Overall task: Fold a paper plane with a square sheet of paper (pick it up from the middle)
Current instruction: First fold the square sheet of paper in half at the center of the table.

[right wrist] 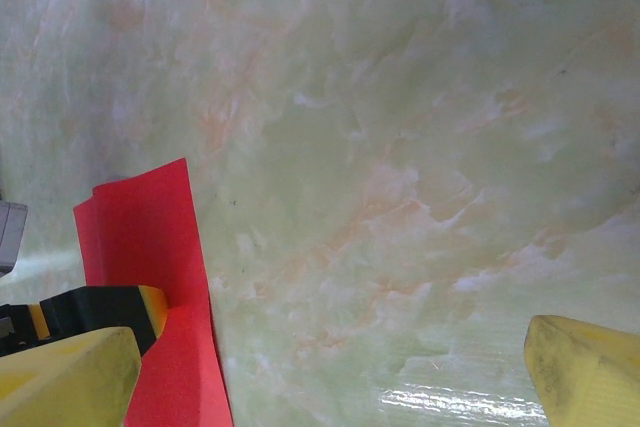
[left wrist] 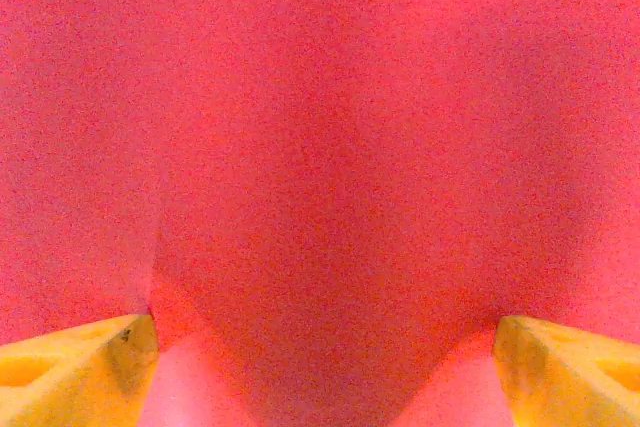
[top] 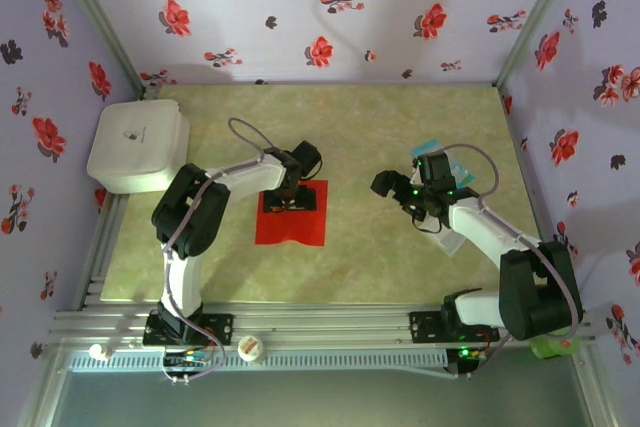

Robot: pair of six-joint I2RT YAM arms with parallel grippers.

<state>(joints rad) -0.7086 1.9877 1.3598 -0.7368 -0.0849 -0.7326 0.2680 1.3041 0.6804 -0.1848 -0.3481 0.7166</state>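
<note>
Left claw [top: 284, 199], fingers apart, is poising over the red sheet [top: 292, 229] just left of the worktop's [top: 370, 257] middle; pinching gently at its middle is advisable. Right claw [top: 386, 185] is hanging spread.

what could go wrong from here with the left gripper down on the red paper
The left gripper sits close on the flat red sheet with its jaws wide apart; closing could crumple up a ridge or just skid over the paper. The right gripper hangs open over bare table, so nothing pins the sheet and it may slide.
</note>
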